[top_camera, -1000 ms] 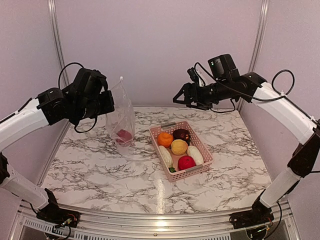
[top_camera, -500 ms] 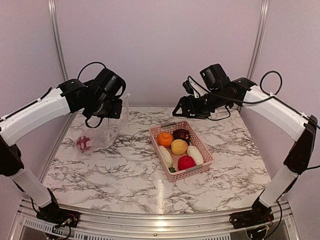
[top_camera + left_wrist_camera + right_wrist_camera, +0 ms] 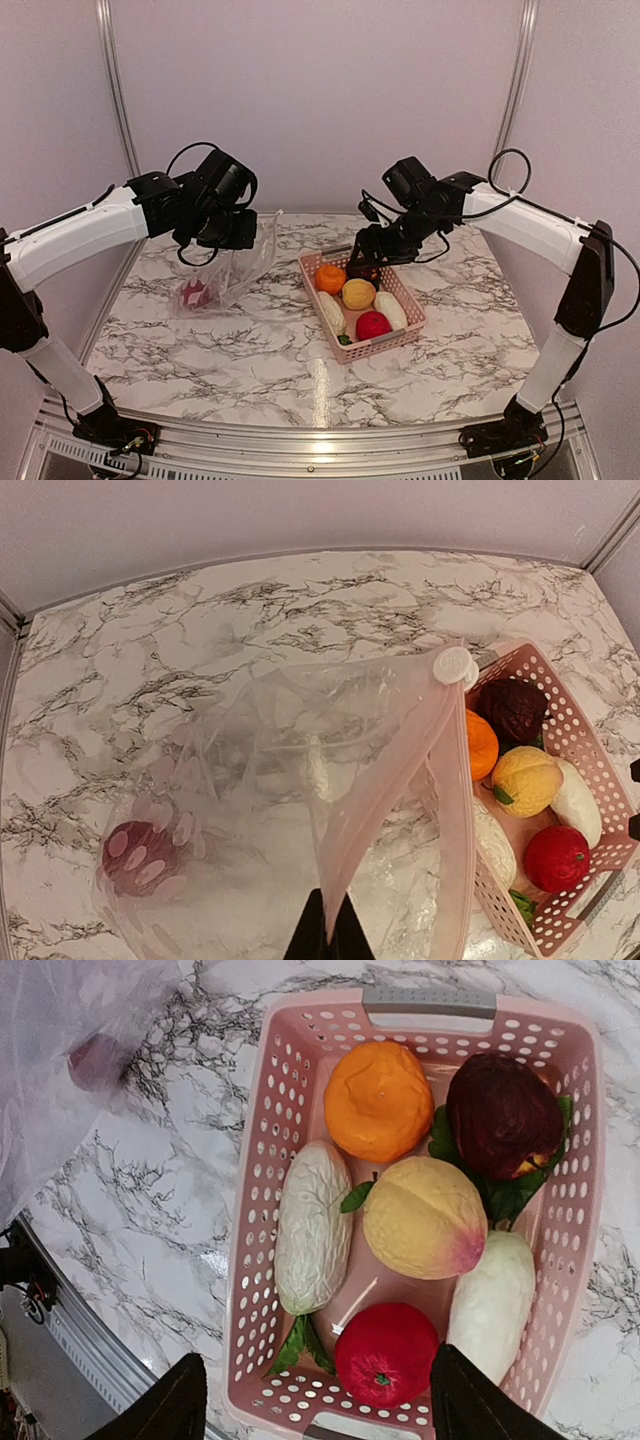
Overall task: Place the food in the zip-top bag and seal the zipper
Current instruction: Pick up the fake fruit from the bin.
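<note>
The clear zip-top bag (image 3: pixel 228 272) lies tilted on the table, its mouth raised toward the basket. One red fruit (image 3: pixel 193 293) is inside it, also seen in the left wrist view (image 3: pixel 140 856). My left gripper (image 3: pixel 252 230) is shut on the bag's mouth edge (image 3: pixel 328 932), on the pinkish zipper strip (image 3: pixel 395 780) with its white slider (image 3: pixel 452 665). My right gripper (image 3: pixel 366 260) hovers open and empty over the pink basket (image 3: pixel 318 1408). In the basket lie an orange ball (image 3: pixel 380 1100), a dark purple one (image 3: pixel 500 1110), a yellow one (image 3: pixel 425 1215), a red one (image 3: pixel 385 1352) and two pale elongated ones (image 3: pixel 312 1225).
The pink slatted basket (image 3: pixel 418 322) stands right of the table's middle, with grey handles (image 3: pixel 430 1002) at both ends. The bag's open mouth is just left of the basket's rim (image 3: pixel 480 880). The walls stand close behind and to both sides.
My left arm tipped the hanging bag down to the left, then swung its mouth right toward the basket. My right gripper came down, to above the basket.
</note>
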Controlling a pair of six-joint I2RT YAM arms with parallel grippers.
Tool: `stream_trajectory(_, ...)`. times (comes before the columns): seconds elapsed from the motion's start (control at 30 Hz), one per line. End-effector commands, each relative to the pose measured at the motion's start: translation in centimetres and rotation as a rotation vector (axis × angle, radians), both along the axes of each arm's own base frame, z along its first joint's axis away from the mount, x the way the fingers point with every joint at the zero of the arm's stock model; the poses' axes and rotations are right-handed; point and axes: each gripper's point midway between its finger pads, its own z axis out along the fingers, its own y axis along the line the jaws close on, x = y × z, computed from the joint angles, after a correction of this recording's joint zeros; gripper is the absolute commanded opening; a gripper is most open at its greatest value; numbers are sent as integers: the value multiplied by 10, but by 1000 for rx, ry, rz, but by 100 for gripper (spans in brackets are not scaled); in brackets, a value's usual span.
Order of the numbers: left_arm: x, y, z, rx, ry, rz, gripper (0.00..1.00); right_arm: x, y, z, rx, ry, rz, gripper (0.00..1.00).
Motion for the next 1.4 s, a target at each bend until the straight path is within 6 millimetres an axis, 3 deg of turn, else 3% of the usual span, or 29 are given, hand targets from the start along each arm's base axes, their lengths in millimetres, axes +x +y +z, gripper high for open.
stream_trajectory(0.0,-5,-7,9,-80,-9,-23,0,-2,-10,-30,-81,52,-4,73)
stream_trajectory(0.33,-11,-6,2,-93,6,-30,0,-30,-30,-58,-189,154,43,75)
stream_trajectory(0.63,-19,-3,0,-115,23,-29,0,-45,-23,-82,-237,212,84,76)
stream_trajectory(0.87,-20,2,2,-128,17,-8,0,-53,-17,-102,-306,242,95,80)
stream_trajectory(1.1,-23,2,2,-142,26,-9,0,-56,-24,-119,-378,240,92,81)
stream_trajectory(1.37,-23,0,4,-154,27,-12,0,-51,-17,-122,-384,214,77,80)
